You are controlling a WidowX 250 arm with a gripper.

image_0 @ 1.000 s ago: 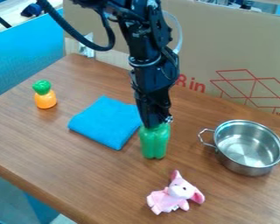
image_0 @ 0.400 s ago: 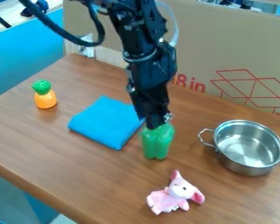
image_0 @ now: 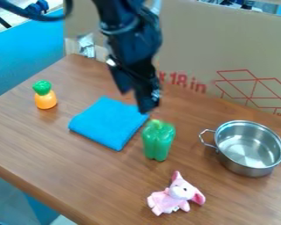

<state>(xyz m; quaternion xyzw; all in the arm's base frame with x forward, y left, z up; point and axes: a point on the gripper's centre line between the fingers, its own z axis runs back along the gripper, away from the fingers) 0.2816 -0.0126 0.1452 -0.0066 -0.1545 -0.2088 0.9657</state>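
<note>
A: Nearest item?

B: A pink plush animal [image_0: 169, 201] is lying at the near side of the worktop [image_0: 84, 173], its head turned toward the right.

A: Next row back?

B: A steel pot [image_0: 250, 151] is standing at the right, open at the top, its left handle pointing toward the pepper. The green pepper [image_0: 157, 143] is standing upright near the middle, left of the pot and beyond the plush animal, its pale stem facing up.

A: Left of the pepper?

B: A folded blue cloth [image_0: 107, 123] is lying flat just beside it, reaching back toward the far side.

A: Gripper status?

B: The gripper [image_0: 135, 100] is hanging above and beyond the pepper, apart from it, over the far right part of the cloth. Its two fingers are standing spread, tips well separated, one left and one right.

A: Farther left?

B: An orange toy with a green top [image_0: 45, 100] is standing well apart from the cloth.

A: Background?

B: A cardboard sheet [image_0: 196, 39] with red markings is rising behind the far edge; a blue panel [image_0: 25, 61] is running along the far left.
</note>
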